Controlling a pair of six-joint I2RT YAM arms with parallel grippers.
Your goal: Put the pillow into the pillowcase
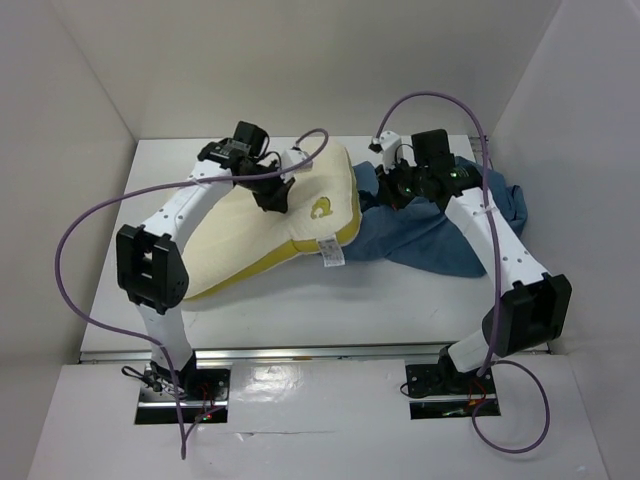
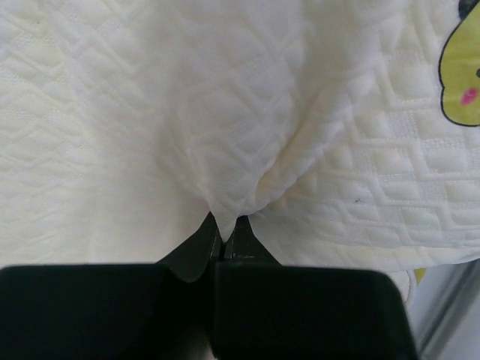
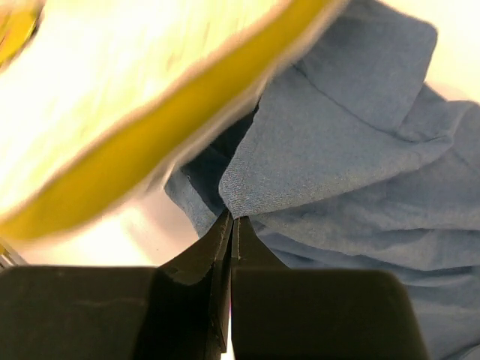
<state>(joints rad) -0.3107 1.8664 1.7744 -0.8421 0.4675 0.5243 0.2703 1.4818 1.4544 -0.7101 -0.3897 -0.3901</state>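
Observation:
The cream-yellow pillow (image 1: 250,235) lies across the table's left and middle, its yellow logo (image 1: 321,209) facing up. My left gripper (image 1: 276,196) sits on the pillow's top, shut on a pinched fold of its quilted fabric (image 2: 225,202). The denim-blue pillowcase (image 1: 440,235) lies crumpled to the right, partly under the pillow's right end. My right gripper (image 1: 397,192) is at the pillowcase's left edge, shut on a fold of blue cloth (image 3: 247,195). In the right wrist view the pillow's yellow piping (image 3: 127,172) passes blurred, close above the fingers.
White walls close in the table (image 1: 400,300) at the back and on both sides. A white tag (image 1: 332,252) hangs from the pillow's near edge. Purple cables (image 1: 75,240) loop off both arms. The table's front edge runs just ahead of the arm bases.

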